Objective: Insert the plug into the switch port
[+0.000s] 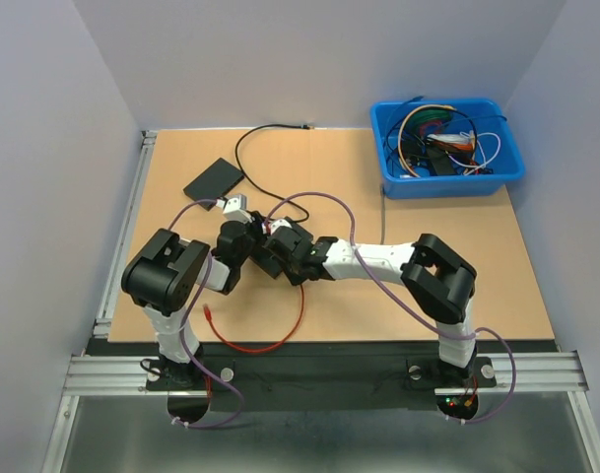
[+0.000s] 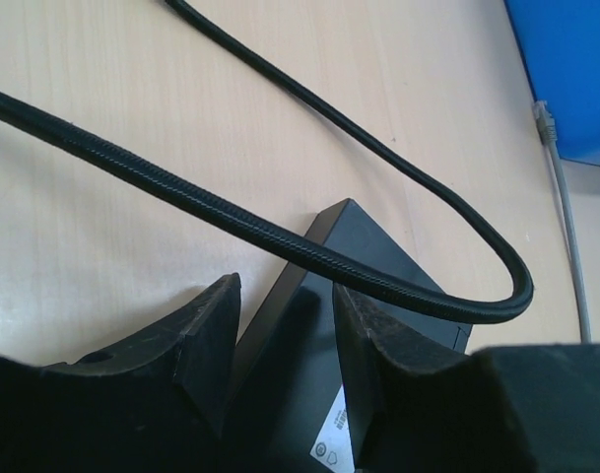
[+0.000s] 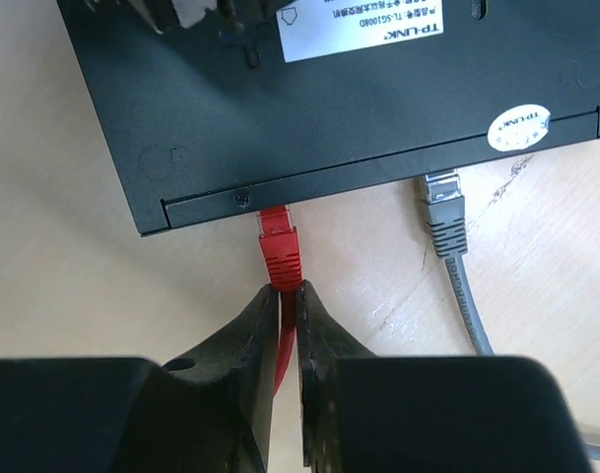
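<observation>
The black TP-Link switch (image 3: pixel 329 118) lies label side up. A red plug (image 3: pixel 279 241) has its tip at a port in the switch's near edge. My right gripper (image 3: pixel 288 296) is shut on the red cable just behind the plug. A grey plug (image 3: pixel 444 212) sits in a port further right. In the left wrist view the switch (image 2: pixel 373 241) runs between my left gripper's (image 2: pixel 285 296) fingers, which are closing on it. From the top, both grippers (image 1: pixel 242 236) (image 1: pixel 280 251) meet at mid-table and hide most of the switch.
The red cable (image 1: pixel 280 340) loops toward the front edge, its other end loose by the left arm. A flat black box (image 1: pixel 213 178) lies at the back left. A blue bin (image 1: pixel 447 148) of wires stands at the back right. A braided black cable (image 2: pixel 280 241) crosses the switch.
</observation>
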{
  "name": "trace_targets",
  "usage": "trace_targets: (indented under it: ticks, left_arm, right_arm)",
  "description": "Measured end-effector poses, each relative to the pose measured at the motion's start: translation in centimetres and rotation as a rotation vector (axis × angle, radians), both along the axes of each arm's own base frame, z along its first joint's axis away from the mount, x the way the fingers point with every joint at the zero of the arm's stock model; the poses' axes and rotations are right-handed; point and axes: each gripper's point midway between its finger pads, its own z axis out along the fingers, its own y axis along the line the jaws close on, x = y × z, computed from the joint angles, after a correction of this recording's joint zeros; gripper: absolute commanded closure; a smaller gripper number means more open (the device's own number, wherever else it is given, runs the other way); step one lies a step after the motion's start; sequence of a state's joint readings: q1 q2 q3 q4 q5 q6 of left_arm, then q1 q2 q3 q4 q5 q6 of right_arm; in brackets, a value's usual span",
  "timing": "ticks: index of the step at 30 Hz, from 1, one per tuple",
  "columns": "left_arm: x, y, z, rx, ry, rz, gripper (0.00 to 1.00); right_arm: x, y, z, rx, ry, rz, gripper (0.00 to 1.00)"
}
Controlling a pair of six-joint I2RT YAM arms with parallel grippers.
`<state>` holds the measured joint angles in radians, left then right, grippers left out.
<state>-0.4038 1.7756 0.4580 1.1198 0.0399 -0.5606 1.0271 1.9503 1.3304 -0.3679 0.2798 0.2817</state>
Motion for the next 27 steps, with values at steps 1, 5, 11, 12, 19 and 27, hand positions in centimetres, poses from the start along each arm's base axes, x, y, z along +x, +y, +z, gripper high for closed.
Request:
trace_targets:
  ticks: [1,5,11,12,19,27]
  left_arm:
    - [0.1,-0.1,0.1,-0.003,-0.008,-0.001,0.48]
    - [0.1,-0.4,0.4,-0.016,-0.032,-0.005,0.49]
    - [-1.7,-3.1,1.3,-0.104,-0.046,-0.1,0.49]
    - [-2.0,-3.5,1.2,-0.111,-0.037,-0.108,0.49]
    - [-1.9,-4.3,1.4,-0.16,0.002,-0.113,0.49]
    - [-2.0,-5.4,1.9,-0.13,0.093,-0.127,0.43]
  right_arm:
    - [0.0,0.0,-0.1,-0.004,-0.002,0.004,0.87]
    - [0.2,0.5,-0.1,0.01,-0.008,0.016,0.87]
    - [1.9,3.8,1.2,0.161,-0.076,0.016,0.74]
    - [1.9,3.9,1.1,0.169,-0.076,0.018,0.7]
    - [2.2,3.9,1.8,0.259,-0.14,-0.001,0.5]
    - [1.7,0.4,4.9,0.342,-0.203,-0.071,0.46]
